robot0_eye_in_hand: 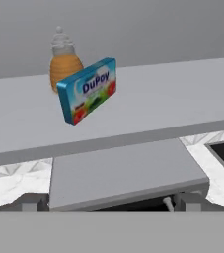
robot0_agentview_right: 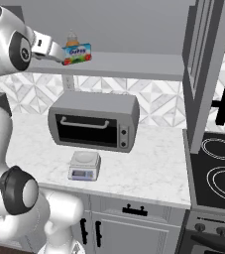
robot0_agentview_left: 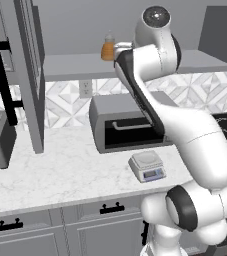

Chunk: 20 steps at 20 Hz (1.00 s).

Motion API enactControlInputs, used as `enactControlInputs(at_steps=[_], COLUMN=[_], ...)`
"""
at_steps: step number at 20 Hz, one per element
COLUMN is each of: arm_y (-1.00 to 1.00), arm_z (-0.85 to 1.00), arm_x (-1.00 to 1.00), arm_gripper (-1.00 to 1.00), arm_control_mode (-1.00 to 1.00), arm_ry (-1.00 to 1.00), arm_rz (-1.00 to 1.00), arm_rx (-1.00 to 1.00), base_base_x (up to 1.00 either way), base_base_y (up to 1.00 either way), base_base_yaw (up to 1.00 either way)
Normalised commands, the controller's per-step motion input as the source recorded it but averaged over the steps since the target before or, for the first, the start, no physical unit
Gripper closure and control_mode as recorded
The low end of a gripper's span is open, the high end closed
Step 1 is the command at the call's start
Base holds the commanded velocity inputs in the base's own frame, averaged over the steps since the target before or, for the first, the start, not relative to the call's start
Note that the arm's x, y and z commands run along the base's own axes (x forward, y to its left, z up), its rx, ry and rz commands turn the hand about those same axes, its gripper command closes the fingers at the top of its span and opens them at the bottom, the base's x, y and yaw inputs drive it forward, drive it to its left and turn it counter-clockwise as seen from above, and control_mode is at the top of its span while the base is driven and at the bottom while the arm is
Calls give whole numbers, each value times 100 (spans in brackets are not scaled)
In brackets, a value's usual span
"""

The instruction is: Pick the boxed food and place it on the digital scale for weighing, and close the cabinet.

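In the left base view we see the white arm rising from the lower right and bending up toward the top centre, where its wrist hides the pincer; just left of it the orange bottle with a pale cap [robot0_agentview_left: 108, 48] stands on the grey shelf [robot0_agentview_left: 70, 67]. The small light-grey square digital scale [robot0_agentview_left: 146, 165] sits on the white marbled desk [robot0_agentview_left: 60, 175] at centre, in front of the large grey toaster oven [robot0_agentview_left: 120, 125], and the open grey cabinet door with its long black bar handle [robot0_agentview_left: 27, 75] hangs edge-on at the left. In the right base view the pincer [robot0_agentview_right: 59, 52] reaches in from the upper left, and the small flat blue boxed food [robot0_agentview_right: 78, 53] with red, green and yellow print sits at its tip, tilted, at shelf height in front of the bottle; we cannot tell whether the fingers pinch it or merely touch it. The scale [robot0_agentview_right: 84, 165] lies lower centre, well below the box, and another open cabinet door [robot0_agentview_right: 203, 74] stands at the right above the black cooktop [robot0_agentview_right: 218, 168]. In the hand view the boxed food [robot0_eye_in_hand: 88, 90] leans tilted in the upper left, just in front of the bottle [robot0_eye_in_hand: 64, 62], over the shelf [robot0_eye_in_hand: 172, 99], with the toaster oven's top [robot0_eye_in_hand: 123, 173] below.
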Motion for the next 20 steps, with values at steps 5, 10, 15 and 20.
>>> enactControlInputs(at_steps=[5, 10, 15, 20], arm_y=[14, 15, 12, 3], arm_z=[0, -8, -17, -3], arm_x=[48, 41, 41, 36], arm_gripper=[-100, -100, -100, -100], arm_control_mode=[-100, -100, -100, -100], arm_ry=[0, 0, 0, 0], arm_rz=[-2, -1, -3, -3], arm_rx=[0, 0, 0, 0], base_base_x=[0, 0, 0, 0], base_base_y=[0, 0, 0, 0], base_base_yaw=[0, 0, 0, 0])
